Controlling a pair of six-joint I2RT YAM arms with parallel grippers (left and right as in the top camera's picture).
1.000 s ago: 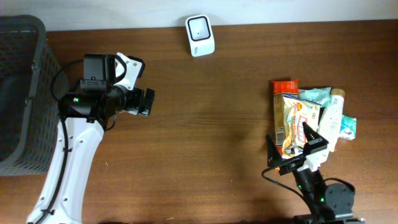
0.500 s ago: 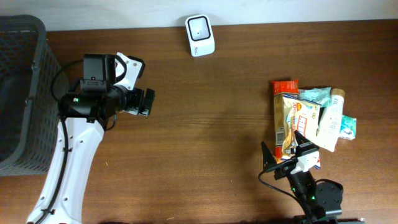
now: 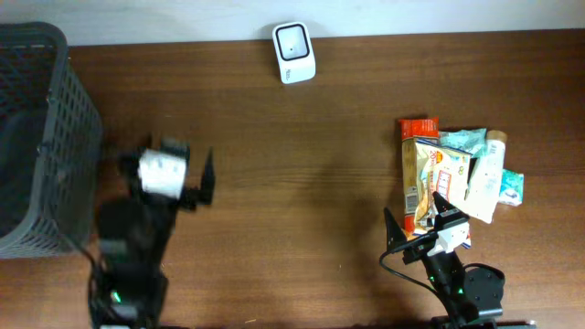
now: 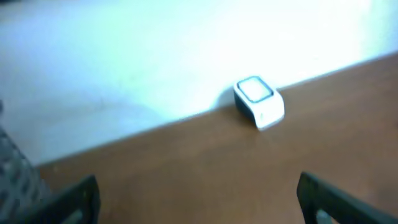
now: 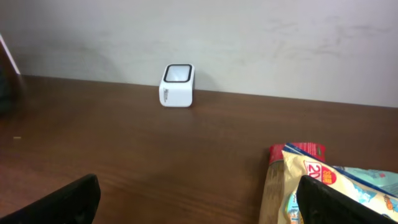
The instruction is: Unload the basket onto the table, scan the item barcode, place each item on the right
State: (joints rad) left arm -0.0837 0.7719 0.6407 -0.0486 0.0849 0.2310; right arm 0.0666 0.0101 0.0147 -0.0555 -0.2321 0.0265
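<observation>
Right gripper (image 3: 411, 206): nearest the table's front edge, jaws spread wide, nothing between them; it sits just short of the pile of items.
Left gripper (image 3: 168, 164): blurred in the overhead view, jaws wide apart and empty, over bare table (image 3: 302, 201) beside the basket.
Pile of items (image 3: 475, 155): on the right side of the table, lying flat; the yellow snack packet (image 3: 428, 174) is closest to the right gripper. A barcode can be made out on the yellow packet.
Basket (image 3: 41, 137): left edge; contents not visible.
Scanner (image 3: 294, 52): far edge by the wall, window up, well apart from the pile.
Progress: judged at the start; no item is grasped, lifted or shown to the scanner.
Remaining: pick an item, carry it across, and turn its barcode to the window.
</observation>
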